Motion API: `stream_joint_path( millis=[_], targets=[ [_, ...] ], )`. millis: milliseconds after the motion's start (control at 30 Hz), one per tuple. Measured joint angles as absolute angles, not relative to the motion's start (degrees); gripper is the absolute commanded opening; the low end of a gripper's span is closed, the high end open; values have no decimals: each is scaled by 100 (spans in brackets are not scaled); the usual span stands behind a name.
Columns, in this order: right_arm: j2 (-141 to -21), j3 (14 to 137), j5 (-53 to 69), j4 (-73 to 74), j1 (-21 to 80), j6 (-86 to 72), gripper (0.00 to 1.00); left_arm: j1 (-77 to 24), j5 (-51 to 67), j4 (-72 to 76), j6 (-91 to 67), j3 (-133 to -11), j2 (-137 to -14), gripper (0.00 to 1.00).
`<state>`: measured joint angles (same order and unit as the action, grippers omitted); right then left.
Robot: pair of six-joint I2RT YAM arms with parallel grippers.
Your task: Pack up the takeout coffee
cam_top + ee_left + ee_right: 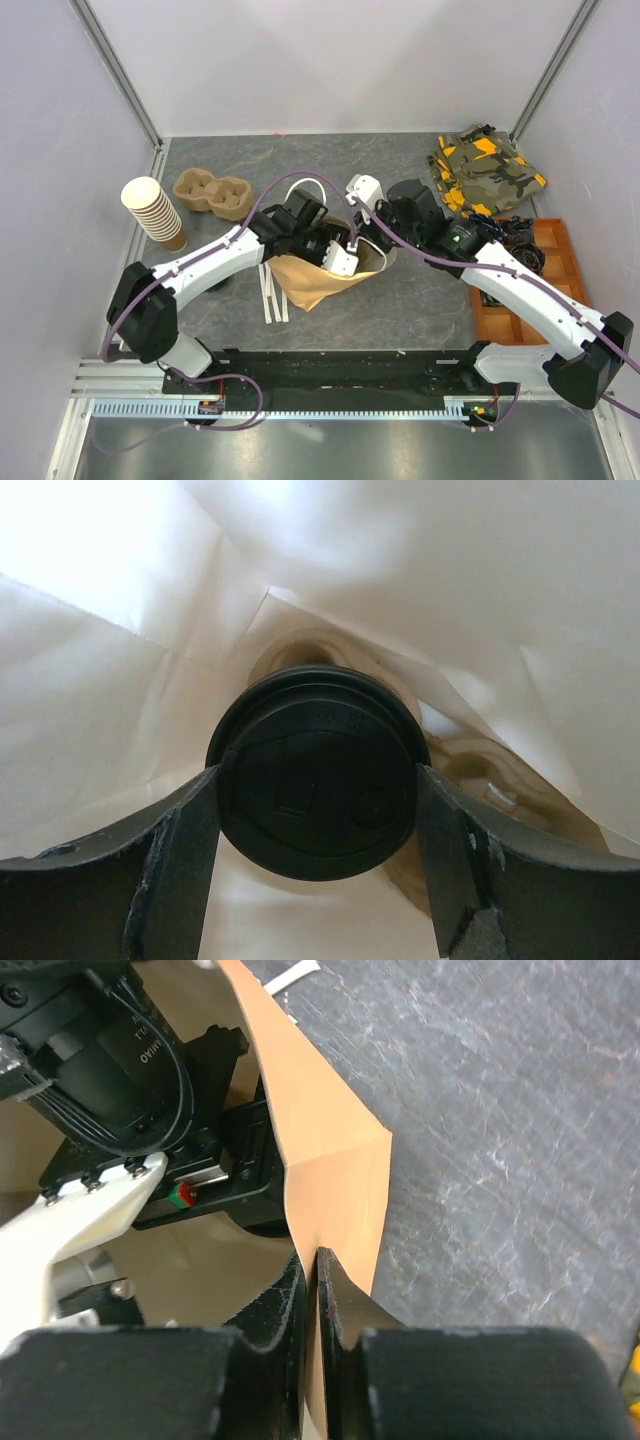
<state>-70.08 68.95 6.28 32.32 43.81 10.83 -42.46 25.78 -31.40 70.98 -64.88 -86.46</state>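
The takeout coffee point(318, 780) shows in the left wrist view as a round black lid, deep inside the brown paper bag point(310, 282). My left gripper point(318, 776) reaches into the bag's mouth and is shut on the lid, one finger point(180, 850) pressed to each side. A moulded pulp shape point(480, 770) lies behind and below the cup. My right gripper point(316, 1260) pinches the bag's upper edge point(330, 1160), with the paper caught in the narrow slit between its jaws. From above, both grippers meet at the bag's mouth point(350, 255), and the cup is hidden there.
A tall stack of white cups point(155, 212) and a pulp cup carrier point(212, 193) stand at the back left. A camouflage cloth point(485, 170) lies at the back right, above an orange compartment tray point(530, 290). White strips point(272, 298) lie left of the bag.
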Motion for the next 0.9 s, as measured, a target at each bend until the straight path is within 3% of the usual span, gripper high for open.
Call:
stream_joint_path(
  millis=[233,300,600,900],
  targets=[
    [-7122,7076,668,3387,4018,788,27,-4136,2683,-3426,7116,-6901,-9098,22],
    [-7172,7131,668,3439,3935,725,35,-4097,2720,-3500,7122,-6995,-9188,22],
    [-7463,7378,663,3479,3691,628,31,-3920,2963,-3785,7168,-7509,-9657,24],
    [-7564,7448,663,3479,3607,642,34,-3817,3148,-3972,7338,-7787,-9933,29]
  ],
)
